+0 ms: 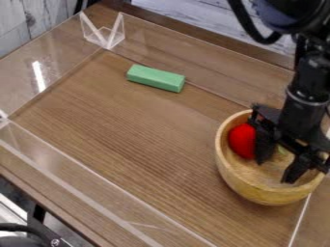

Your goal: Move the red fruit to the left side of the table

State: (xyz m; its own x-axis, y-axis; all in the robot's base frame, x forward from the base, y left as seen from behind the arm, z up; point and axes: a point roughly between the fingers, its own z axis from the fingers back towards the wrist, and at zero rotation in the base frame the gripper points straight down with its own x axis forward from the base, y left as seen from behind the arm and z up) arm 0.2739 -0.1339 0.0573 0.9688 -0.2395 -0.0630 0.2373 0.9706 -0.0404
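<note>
And there it is, the red fruit (245, 141) sits inside the wooden bowl (261, 185), over by its upper-left wall! The black gripper (284, 162) reaches down into that same bowl, right beside the fruit; whether its jaws are released or clenched, I cannot tell. The bowl rests on the table (142, 135).
</note>
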